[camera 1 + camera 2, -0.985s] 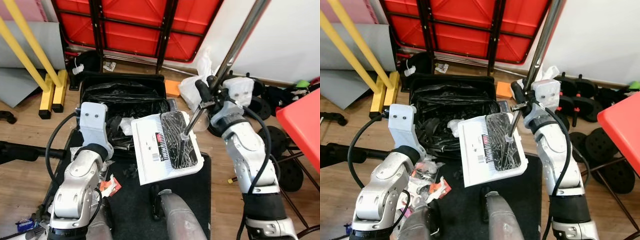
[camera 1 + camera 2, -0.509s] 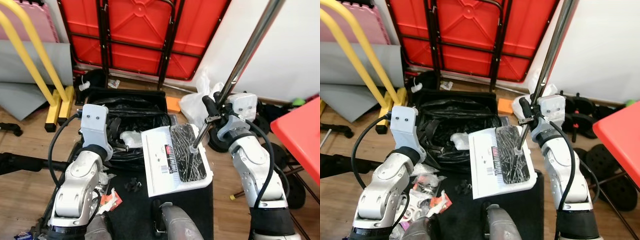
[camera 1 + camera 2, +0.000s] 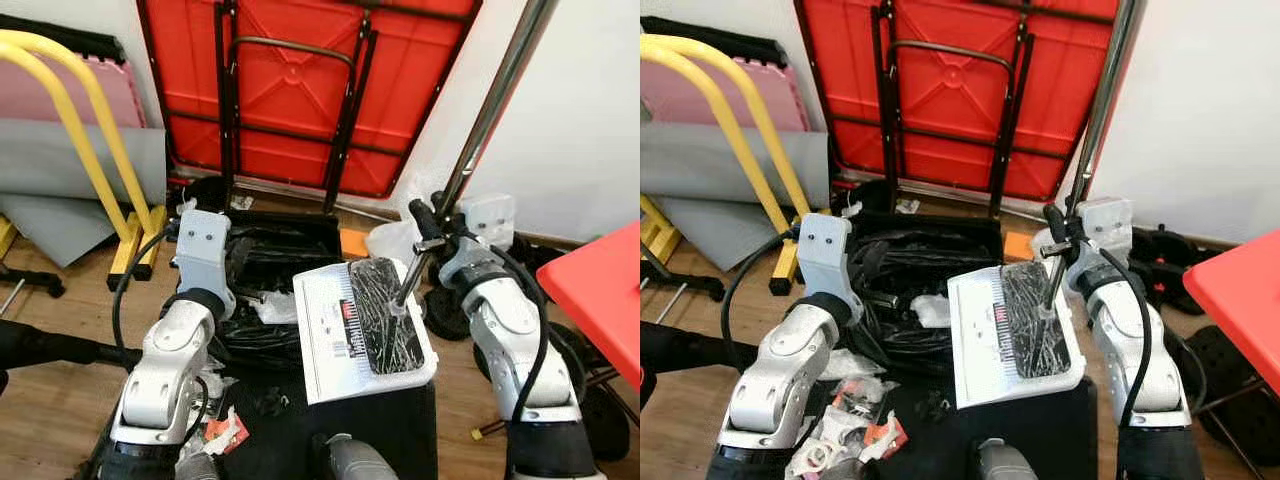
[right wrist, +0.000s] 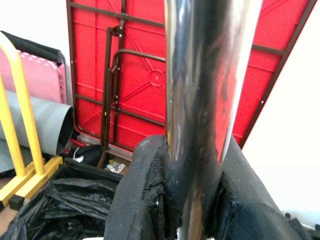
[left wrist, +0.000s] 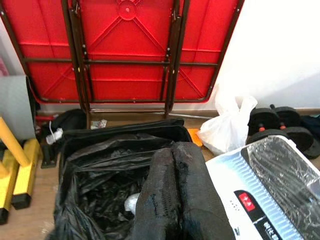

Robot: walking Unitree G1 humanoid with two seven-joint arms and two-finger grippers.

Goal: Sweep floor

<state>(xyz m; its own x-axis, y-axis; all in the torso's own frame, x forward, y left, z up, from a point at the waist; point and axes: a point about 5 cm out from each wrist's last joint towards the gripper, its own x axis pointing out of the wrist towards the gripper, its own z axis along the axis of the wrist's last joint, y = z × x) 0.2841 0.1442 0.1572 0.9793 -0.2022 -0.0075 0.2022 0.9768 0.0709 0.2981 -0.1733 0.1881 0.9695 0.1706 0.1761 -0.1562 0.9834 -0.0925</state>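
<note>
Right claw (image 4: pixel 192 200) was clamped on the shiny metal handle (image 3: pixel 492 103) of the dustpan (image 3: pixel 362 327), pad on each side of the pole. The pan hung tilted above the black mat (image 3: pixel 400 425), just beside the open bin (image 3: pixel 275 285) lined with a black bag. Left claw (image 5: pixel 172 192) was pinched together on nothing, fingers pressed flat, hovering over the bin's near edge next to the pan.

Progress, judged: couldn't tell the stage. The white pan carried a black head where the metal pole ended. Loose litter (image 3: pixel 855 435), small scraps and wrappers, lay on the black mat by the robot's left side, so more sweeping was likely left.

Containers: the bin held crumpled black liner and at least one pale scrap (image 5: pixel 131 202); how full it was below that, couldn't tell. A white plastic bag (image 5: pixel 227 127) sat by the wall near some weights, contents hidden. A folded red table (image 3: pixel 300 90) leaned against the wall behind the bin.
</note>
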